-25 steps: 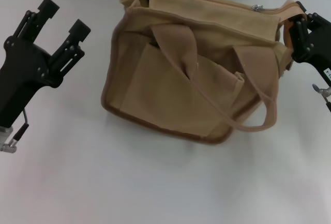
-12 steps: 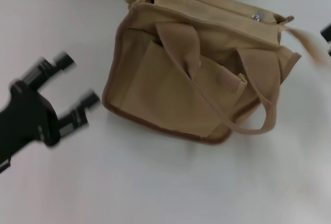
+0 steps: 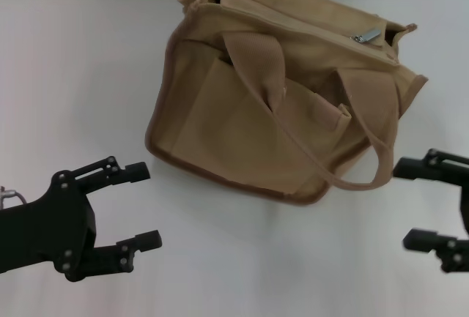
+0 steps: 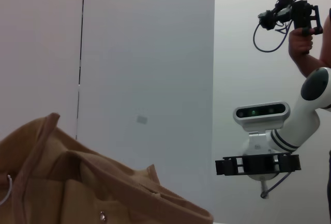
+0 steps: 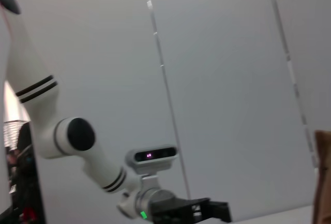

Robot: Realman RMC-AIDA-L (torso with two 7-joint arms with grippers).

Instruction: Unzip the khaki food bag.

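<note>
Hovering low at the near left, the left gripper (image 3: pixel 135 207) — fingers spread wide, holding nothing. Right gripper (image 3: pixel 419 203) — near right edge, likewise agape and empty. Between and beyond them, khaki food bag (image 3: pixel 278 105) on the white table (image 3: pixel 80 75), silver zipper pull (image 3: pixel 367 36) at its far right end.

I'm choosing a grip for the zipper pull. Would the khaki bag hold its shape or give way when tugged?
The khaki food bag probably gives way: its canvas walls sag and crease, and its strap handles droop. It may slide on the smooth white table when the silver zipper pull is tugged. Both the left gripper and right gripper are open, away from it.
</note>
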